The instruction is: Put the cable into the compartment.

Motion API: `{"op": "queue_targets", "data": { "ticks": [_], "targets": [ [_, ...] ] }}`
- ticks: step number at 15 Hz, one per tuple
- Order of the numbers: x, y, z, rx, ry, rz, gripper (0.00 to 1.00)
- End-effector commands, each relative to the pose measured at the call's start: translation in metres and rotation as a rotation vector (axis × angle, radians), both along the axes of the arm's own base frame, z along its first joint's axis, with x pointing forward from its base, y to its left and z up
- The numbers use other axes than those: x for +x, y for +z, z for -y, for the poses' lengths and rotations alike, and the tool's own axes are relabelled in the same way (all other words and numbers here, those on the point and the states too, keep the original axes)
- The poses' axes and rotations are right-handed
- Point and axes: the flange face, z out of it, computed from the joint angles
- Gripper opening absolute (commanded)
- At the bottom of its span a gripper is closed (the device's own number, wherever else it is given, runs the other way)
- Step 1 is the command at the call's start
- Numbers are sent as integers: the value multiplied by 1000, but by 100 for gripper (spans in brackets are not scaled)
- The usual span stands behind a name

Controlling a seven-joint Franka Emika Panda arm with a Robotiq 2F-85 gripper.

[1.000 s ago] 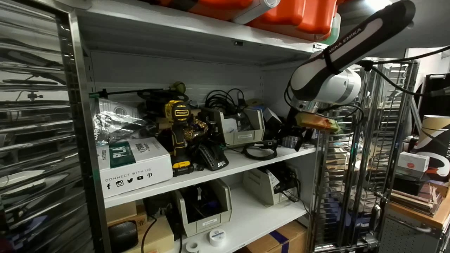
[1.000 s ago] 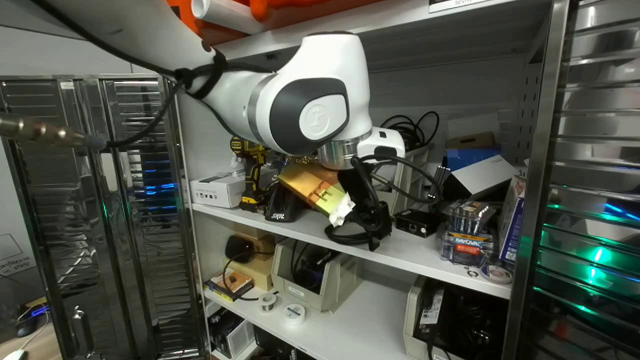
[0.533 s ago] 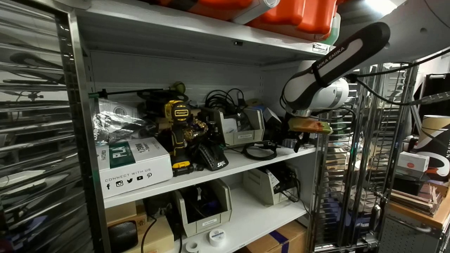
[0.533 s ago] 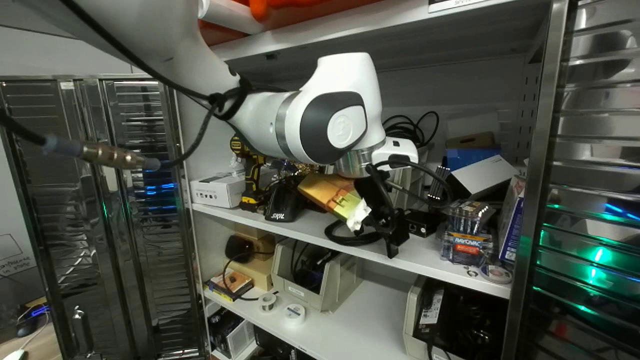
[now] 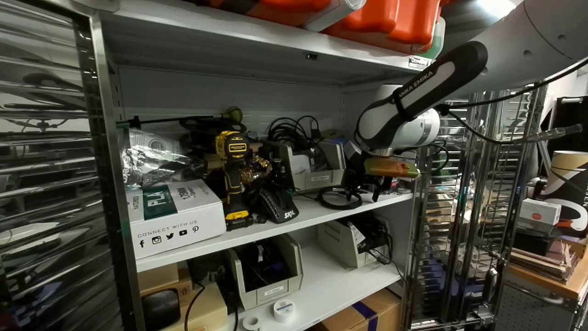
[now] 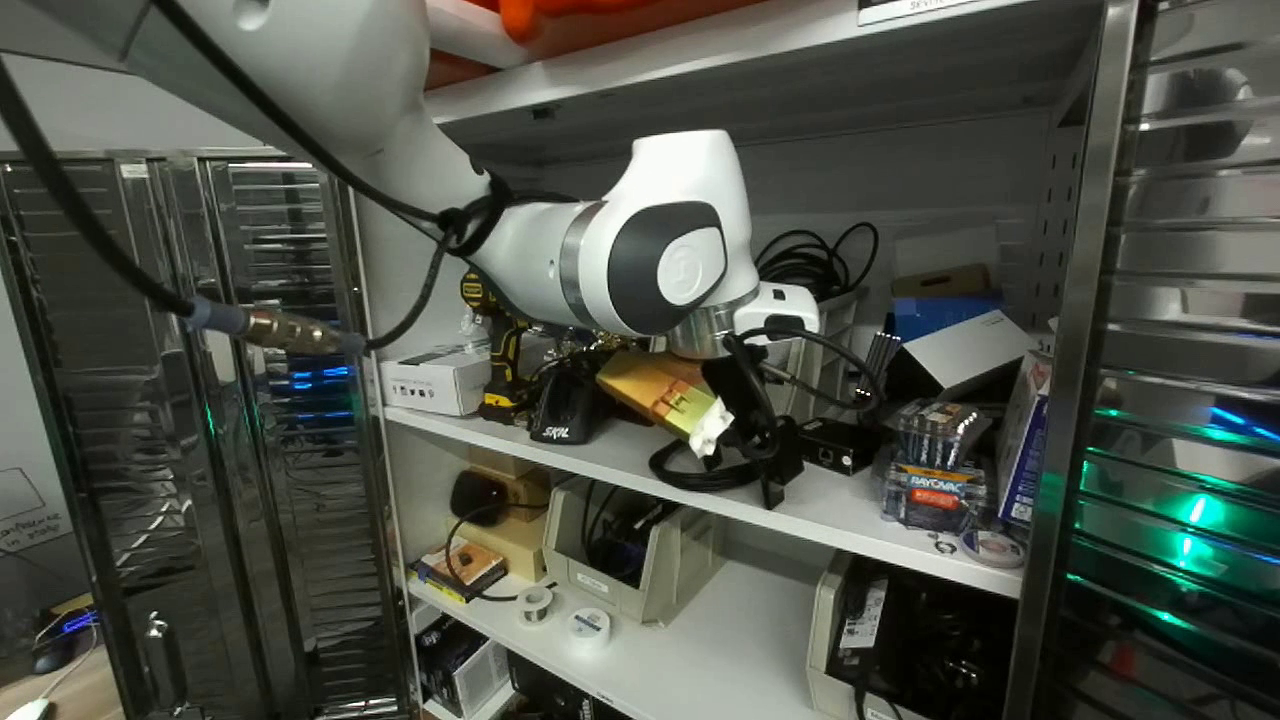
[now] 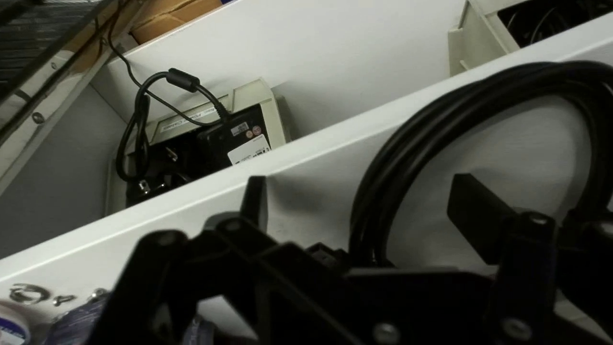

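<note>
The cable (image 5: 340, 198) is a black coil lying on the white shelf board by its front edge; it also shows in an exterior view (image 6: 700, 474). The compartment (image 5: 220, 94) is the tall bay above that board, with a pale back wall. My black gripper (image 7: 359, 194) is open in the wrist view, its fingers (image 7: 254, 201) wide apart. The near-left side of the coil (image 7: 378, 191) shows between the fingertips, and one finger appears over the loop's inside. Nothing is gripped. Contact with the coil or shelf cannot be told. In an exterior view the gripper (image 6: 745, 478) hangs low beside the coil.
A grey bin (image 5: 317, 177) with cables stands behind the coil. A drill (image 5: 234, 179) and a white box (image 5: 179, 216) stand further along. A small black box (image 6: 835, 445) and battery packs (image 6: 930, 490) stand beside the gripper. More bins (image 5: 271, 276) are on the shelf below.
The arm has come lower and moved toward the coil, leftward in an exterior view. The gripper is now closer beside the coil. The coil has not moved.
</note>
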Motion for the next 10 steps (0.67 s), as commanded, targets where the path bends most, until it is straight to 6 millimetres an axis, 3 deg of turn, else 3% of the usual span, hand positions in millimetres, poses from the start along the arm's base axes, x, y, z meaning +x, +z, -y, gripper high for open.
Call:
{"op": "queue_targets", "data": {
  "ticks": [1,7,10],
  "targets": [
    [2,16,-5,-4,-4,25,63],
    [-13,20,4,-19,-21,-14,15],
    [-23,26,8,-9,-9,-23,4]
  ]
}}
